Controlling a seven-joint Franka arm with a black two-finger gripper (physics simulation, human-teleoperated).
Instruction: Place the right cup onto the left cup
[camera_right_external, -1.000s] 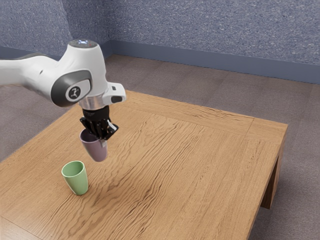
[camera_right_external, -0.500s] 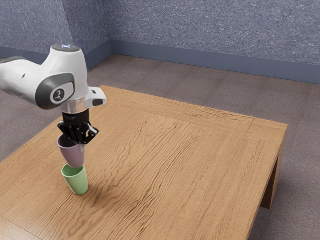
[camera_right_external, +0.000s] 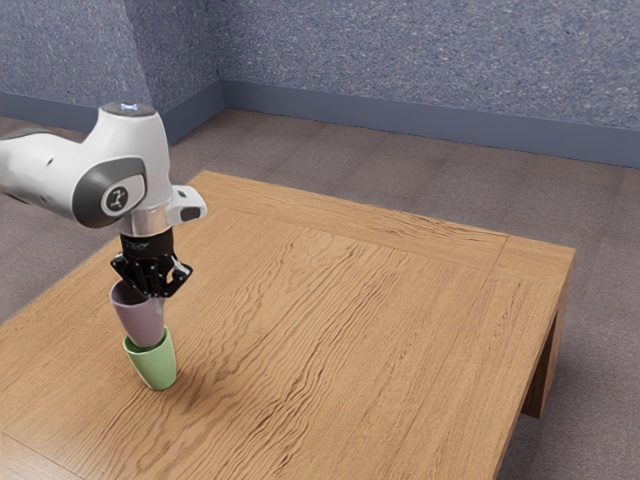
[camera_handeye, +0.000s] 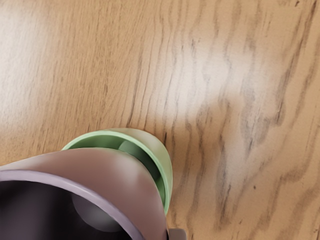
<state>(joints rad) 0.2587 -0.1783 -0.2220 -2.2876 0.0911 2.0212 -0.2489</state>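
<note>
My black gripper is shut on the wall of the purple cup, near its rim. The purple cup hangs upright with a slight tilt, its lower end at the mouth of the green cup, which stands upright on the table. In the wrist view the purple cup covers much of the green cup, whose rim curves around the purple cup's far side. How deep the purple cup's base sits inside is hidden.
The wooden table extends from the cups toward the exterior view's right, its edge standing above a grey floor.
The gripper has carried the purple cup toward the exterior view's left and then down, from beyond the green cup to its mouth. The green cup has stayed where it was.
</note>
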